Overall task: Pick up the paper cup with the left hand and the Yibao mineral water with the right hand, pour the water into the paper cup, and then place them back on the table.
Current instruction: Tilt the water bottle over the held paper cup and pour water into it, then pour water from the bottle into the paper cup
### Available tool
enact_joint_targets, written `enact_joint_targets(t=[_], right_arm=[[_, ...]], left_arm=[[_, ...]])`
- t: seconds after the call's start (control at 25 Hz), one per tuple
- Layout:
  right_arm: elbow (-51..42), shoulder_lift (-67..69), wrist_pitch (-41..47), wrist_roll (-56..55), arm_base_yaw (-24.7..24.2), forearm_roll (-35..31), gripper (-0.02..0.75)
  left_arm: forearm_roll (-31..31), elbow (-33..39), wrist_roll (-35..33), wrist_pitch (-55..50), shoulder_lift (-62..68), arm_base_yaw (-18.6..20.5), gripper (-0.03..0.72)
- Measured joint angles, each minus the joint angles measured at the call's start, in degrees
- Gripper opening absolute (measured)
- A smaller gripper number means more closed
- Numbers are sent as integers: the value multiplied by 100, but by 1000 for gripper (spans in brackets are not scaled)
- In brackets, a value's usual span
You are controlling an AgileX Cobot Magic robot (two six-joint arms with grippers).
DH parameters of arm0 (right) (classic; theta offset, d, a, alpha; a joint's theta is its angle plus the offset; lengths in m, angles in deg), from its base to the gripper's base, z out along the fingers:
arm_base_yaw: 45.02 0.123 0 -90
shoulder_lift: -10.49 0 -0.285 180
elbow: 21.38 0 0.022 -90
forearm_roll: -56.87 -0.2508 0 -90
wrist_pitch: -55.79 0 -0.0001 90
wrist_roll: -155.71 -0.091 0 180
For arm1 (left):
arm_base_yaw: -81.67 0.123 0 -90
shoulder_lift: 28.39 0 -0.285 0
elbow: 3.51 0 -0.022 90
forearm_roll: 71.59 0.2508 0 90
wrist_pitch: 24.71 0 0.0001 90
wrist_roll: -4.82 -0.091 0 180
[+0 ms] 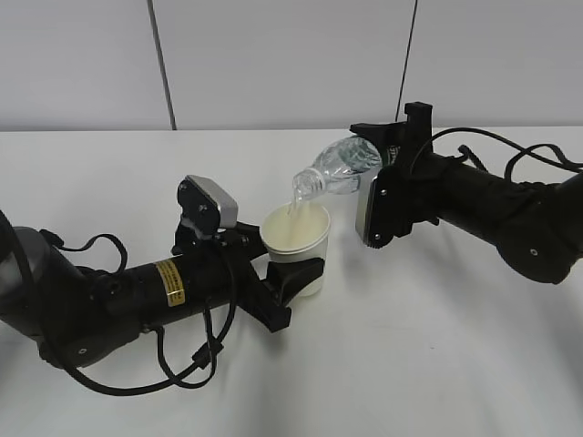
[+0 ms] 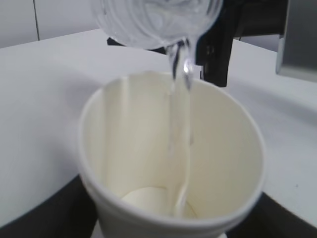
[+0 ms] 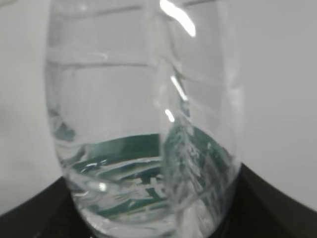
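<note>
My left gripper (image 1: 293, 284) is shut on the cream-white paper cup (image 1: 297, 238) and holds it upright, its base about level with the white table (image 1: 437, 364). My right gripper (image 1: 381, 162) is shut on the Yibao mineral water bottle (image 1: 339, 169), tilted with its open mouth down-left over the cup's rim. A thin stream of water (image 2: 181, 124) falls from the bottle's mouth (image 2: 158, 20) into the cup (image 2: 173, 158), with a little pooling at the bottom. The right wrist view shows the clear ribbed bottle (image 3: 143, 124) close up with its green label and water inside.
Black cables trail from the left arm (image 1: 109, 300) at the front left and from the right arm (image 1: 510, 214) at the right. A pale wall with dark vertical seams stands behind the table's far edge.
</note>
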Motion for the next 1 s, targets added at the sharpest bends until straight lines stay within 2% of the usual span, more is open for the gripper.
enact_joint_targets(t=[1.0], right_arm=[[0, 0, 0, 697, 0, -221, 490]], left_arm=[[5, 0, 0, 0, 0, 0, 443]])
